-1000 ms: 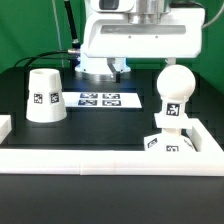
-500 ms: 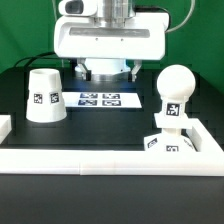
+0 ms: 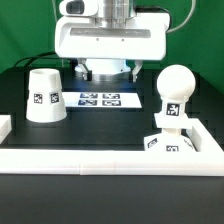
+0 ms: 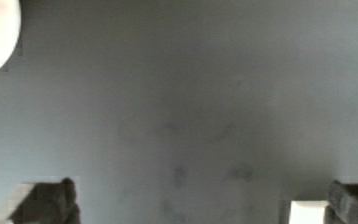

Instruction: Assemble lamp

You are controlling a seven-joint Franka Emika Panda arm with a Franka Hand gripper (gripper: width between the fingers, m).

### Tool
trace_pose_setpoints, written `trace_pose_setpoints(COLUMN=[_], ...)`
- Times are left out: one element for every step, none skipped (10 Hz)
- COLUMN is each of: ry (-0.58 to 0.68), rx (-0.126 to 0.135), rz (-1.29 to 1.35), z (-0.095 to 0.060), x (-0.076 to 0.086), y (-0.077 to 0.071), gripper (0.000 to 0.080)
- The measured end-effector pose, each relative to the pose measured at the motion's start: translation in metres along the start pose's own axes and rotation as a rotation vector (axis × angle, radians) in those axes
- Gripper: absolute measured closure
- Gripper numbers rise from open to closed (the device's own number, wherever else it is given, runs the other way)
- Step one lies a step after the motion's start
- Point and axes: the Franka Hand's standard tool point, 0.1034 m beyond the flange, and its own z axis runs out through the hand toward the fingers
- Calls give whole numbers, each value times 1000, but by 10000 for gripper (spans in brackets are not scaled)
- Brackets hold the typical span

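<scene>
Nothing had moved in the last half second: jaws (image 4: pixel 188 203) stood open above the marker board (image 3: pixel 101 99); bulb (image 3: pixel 174 87) sat on base (image 3: pixel 167 141), shade (image 3: pixel 43 96) well apart.

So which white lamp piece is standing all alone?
The shade, on the exterior view's left. The bulb sits on the base, so those two are together.
</scene>
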Motion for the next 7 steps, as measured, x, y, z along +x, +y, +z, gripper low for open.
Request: trace_pose_setpoints(ry=[-10, -18, -25, -29, -28, -27, -25], rx=[0, 1, 2, 3, 4, 5, 5], rz=[8, 14, 11, -6, -25, -37, -39], z=[1, 1, 3, 2, 1, -1, -4], x=[-10, -21, -30, -35, -38, -39, -41], y=[5, 9, 15, 21, 31, 40, 51], gripper=[101, 101, 101, 101, 101, 101, 101])
